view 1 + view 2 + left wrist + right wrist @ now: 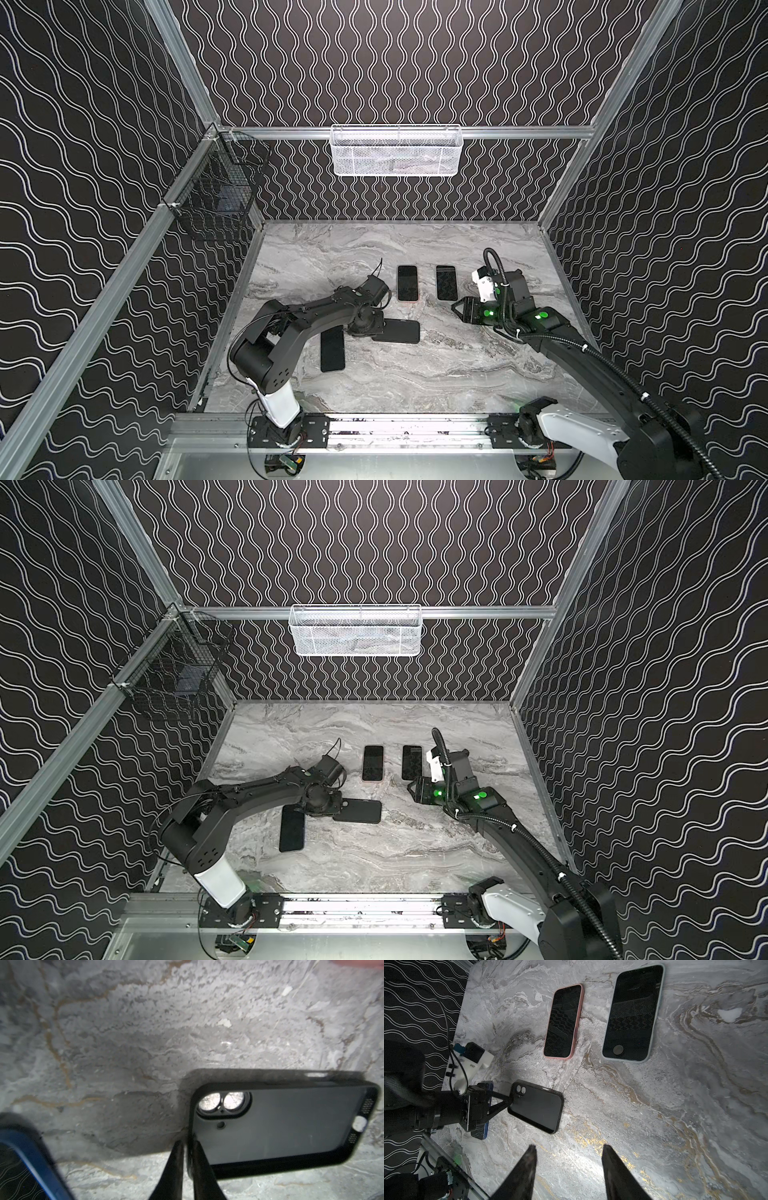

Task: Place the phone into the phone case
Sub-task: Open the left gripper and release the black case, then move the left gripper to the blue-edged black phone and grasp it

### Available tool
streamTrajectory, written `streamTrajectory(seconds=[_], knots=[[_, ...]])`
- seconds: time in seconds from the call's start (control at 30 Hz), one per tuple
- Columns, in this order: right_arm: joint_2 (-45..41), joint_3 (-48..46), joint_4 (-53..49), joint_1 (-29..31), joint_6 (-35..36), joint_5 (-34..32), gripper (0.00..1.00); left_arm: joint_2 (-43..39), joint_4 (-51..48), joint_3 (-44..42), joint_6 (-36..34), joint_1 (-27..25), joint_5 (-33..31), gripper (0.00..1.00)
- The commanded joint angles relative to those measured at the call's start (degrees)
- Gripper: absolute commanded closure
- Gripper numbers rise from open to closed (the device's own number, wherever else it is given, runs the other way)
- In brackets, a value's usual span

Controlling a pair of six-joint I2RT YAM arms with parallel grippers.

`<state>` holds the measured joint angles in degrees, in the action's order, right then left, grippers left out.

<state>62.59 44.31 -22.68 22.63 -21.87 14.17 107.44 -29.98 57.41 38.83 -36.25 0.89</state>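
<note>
In both top views the left pincer (188, 1142) stood low over the middle of the marble tabletop (457, 374); the left wrist view showed it clenched on the short, camera-hole end of the black phone case (280, 1126), one finger (174, 1167) outside the rim and one inside; the phone case lay crosswise just below the centre of each top view, hollow side up, its far end pointing right; whether the gripped end was clear of the tabletop could not be told.

The blue phone (332, 351) lay screen up, lengthwise, to the lower left of the phone case, near it but apart, its upper end hidden under the left arm's wrist.

The right pincer (569, 1147) was released, fingers spread over bare marble with nothing between them; in a top view it sat right of centre (457, 309), pointing left.

Above the centre two more phones lay screen up, side by side and apart; the pink-cased phone (407, 282) was on the left, the pale-cased phone (446, 282) on the right, its lower right corner near the right pincer.

A white basket (397, 151) hung on the back rail at upper centre; a black wire basket (216, 195) hung at upper left.
</note>
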Motion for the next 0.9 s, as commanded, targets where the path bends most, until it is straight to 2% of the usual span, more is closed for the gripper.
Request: streamTrajectory(seconds=[0.0,0.27,0.43,0.73,0.87], knots=[[-0.42,-0.11,1.51,-0.13,-0.35,0.18,0.47,-0.38,2.18,0.03,1.25,0.19,0.96,0.89],[-0.97,-0.54,1.85,-0.22,-0.57,-0.07,0.47,-1.12,2.24,0.24,2.3,0.06,2.06,0.95],[-1.14,-0.87,1.93,-0.2,-0.75,-0.19,0.47,-1.48,2.41,0.17,2.88,0.05,2.66,0.94],[-1.8,-0.9,1.5,-0.31,-0.53,-0.29,0.47,-3.54,1.23,1.1,3.81,0.06,0.81,0.76],[-2.44,-0.81,1.32,-0.31,-0.18,0.11,0.47,-9.12,-4.8,1.36,5.75,0.07,-6.7,0.53]])
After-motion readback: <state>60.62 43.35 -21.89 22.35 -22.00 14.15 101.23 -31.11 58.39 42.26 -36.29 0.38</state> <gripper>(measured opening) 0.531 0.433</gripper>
